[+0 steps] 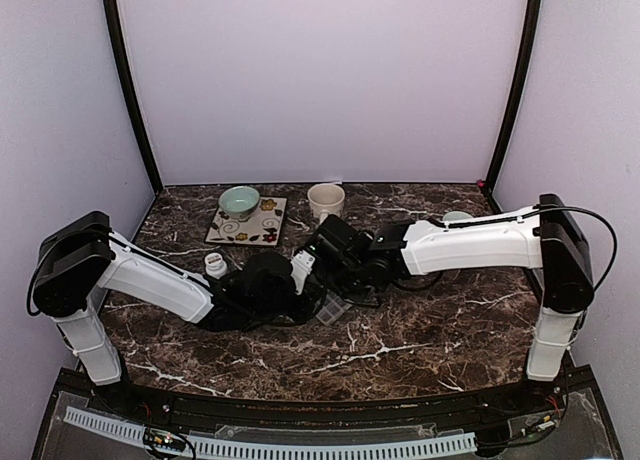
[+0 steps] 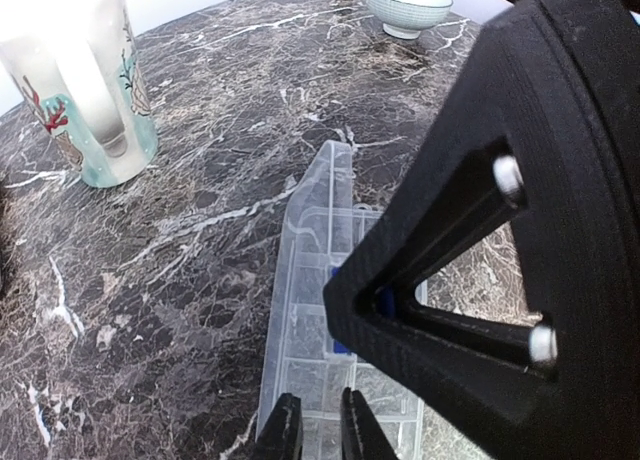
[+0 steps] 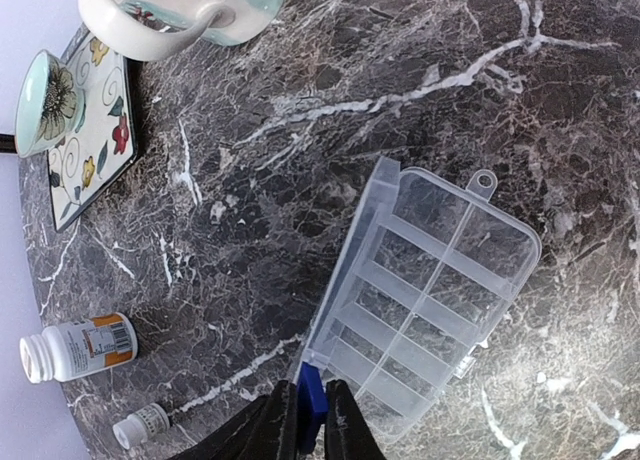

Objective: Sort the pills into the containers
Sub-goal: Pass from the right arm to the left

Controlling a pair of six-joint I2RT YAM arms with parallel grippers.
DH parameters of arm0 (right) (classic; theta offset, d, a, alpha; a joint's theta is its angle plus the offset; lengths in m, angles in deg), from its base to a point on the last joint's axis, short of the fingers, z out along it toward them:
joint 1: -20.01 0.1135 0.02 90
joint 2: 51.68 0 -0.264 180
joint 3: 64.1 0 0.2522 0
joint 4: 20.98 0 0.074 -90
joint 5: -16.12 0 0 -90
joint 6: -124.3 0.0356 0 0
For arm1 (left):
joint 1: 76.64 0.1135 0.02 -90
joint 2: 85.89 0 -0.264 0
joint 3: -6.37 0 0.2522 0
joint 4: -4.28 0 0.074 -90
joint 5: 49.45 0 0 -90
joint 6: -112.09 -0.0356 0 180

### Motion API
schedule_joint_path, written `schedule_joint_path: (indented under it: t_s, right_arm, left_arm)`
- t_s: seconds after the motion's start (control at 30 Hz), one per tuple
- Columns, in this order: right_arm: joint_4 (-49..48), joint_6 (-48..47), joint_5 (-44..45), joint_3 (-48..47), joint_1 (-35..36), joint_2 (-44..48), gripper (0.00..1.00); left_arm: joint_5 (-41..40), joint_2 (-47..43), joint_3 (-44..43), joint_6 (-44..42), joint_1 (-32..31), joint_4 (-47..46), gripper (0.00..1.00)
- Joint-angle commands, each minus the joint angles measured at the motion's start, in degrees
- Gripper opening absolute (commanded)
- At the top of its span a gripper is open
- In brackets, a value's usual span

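Note:
The clear pill-organizer tray lies at the table's middle with its lid hinged open; the compartments I can see look empty. My right gripper is shut on a blue pill just above the tray's near corner. From the left wrist, the blue pill shows behind the right gripper's black body, over the tray. My left gripper hovers at that tray's near end. Its fingers stand a narrow gap apart, and I see nothing between them.
A cream mug and a pale green bowl on a flowered plate stand at the back. A second bowl sits at the right. A white pill bottle and a small vial lie left of the tray.

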Motion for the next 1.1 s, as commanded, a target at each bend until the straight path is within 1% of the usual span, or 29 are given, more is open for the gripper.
schedule_joint_path:
  t_s: [0.0, 0.1, 0.4, 0.63, 0.73, 0.87, 1.07]
  right_arm:
    - [-3.25, -3.85, -2.47, 1.05, 0.64, 2.87, 0.12]
    - [-5.18, -4.77, -2.93, 2.51, 0.65, 3.75, 0.15]
    - [-13.82, -13.97, -2.86, 8.57, 1.71, 8.0, 0.22]
    - [-15.33, -19.28, 0.58, 13.34, 3.1, 11.65, 0.23]
    - [-15.9, -21.46, 1.85, 16.83, 3.56, 13.23, 0.23]
    - [-15.92, -23.99, 5.24, 20.12, 3.77, 15.28, 0.23]
    - [-14.18, -26.03, 9.25, 21.77, 3.8, 15.71, 0.23]
  left_arm:
    - [0.96, 1.29, 0.37, -6.5, -0.81, 2.32, 0.13]
    - [1.16, 1.23, 0.34, -6.77, -0.85, 2.36, 0.12]
    - [1.35, 0.6, 0.38, -8.25, -0.85, 3.02, 0.11]
    - [2.34, -0.11, 0.34, -9.52, -0.85, 3.2, 0.11]
    - [2.75, -0.42, 0.42, -9.92, -0.85, 3.29, 0.1]
    - [2.61, -1.18, 0.62, -10.61, -0.85, 3.2, 0.1]
    - [2.65, -2.7, 1.07, -12.05, -0.85, 2.67, 0.1]
